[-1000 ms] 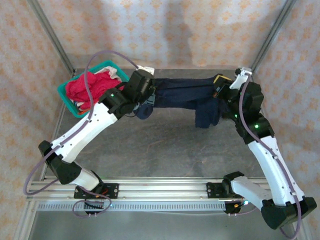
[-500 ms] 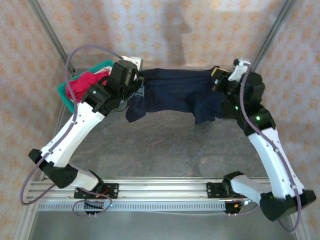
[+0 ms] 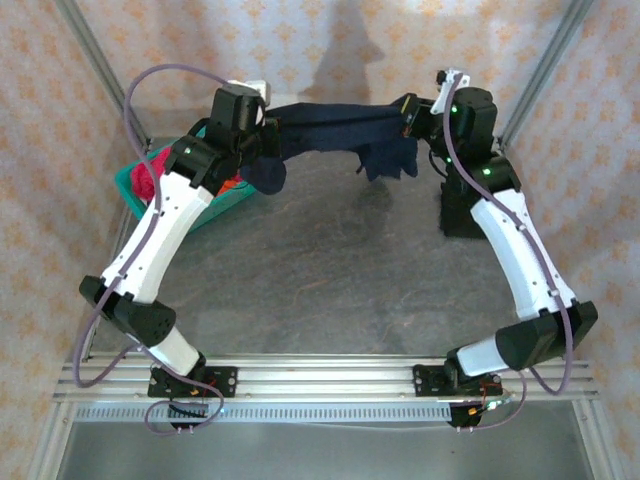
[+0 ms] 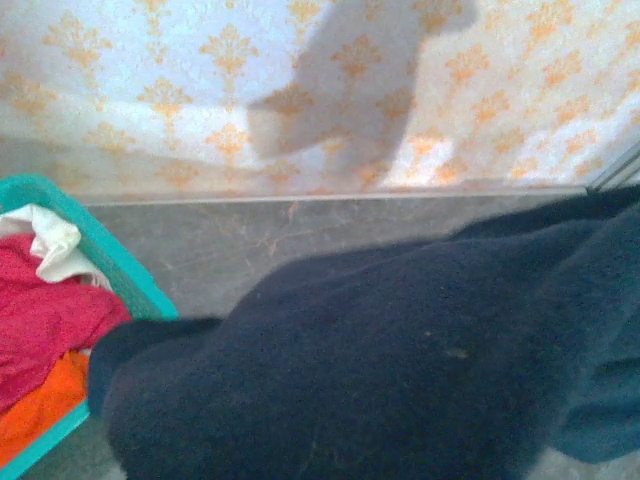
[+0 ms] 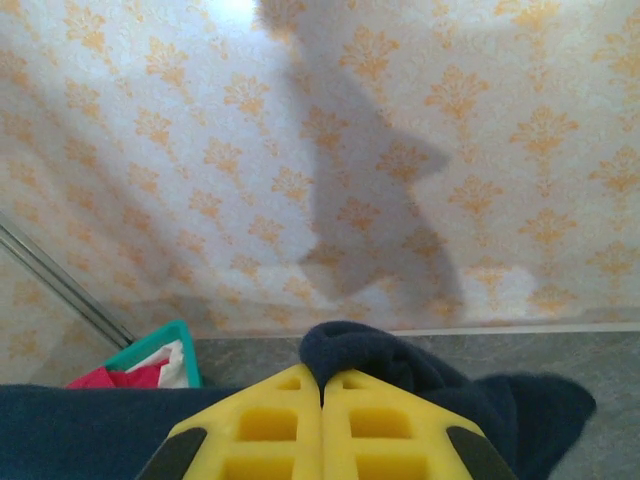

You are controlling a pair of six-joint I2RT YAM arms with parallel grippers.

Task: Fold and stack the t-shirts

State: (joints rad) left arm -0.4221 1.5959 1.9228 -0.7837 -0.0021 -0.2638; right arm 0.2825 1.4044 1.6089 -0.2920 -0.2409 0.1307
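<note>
A t-shirt (image 3: 330,128) hangs between the left tool (image 3: 264,128) and the right tool (image 3: 409,110), above the worktop's (image 3: 330,275) far side. The basket (image 3: 127,192), holding other shirts (image 3: 150,168), sits far left.

table (image 3: 330,270): grey stone-look top | teal basket (image 3: 128,190): far left | black folded cloth (image 3: 460,212): far right

no readable text, no labels, no brands, no numbers
</note>
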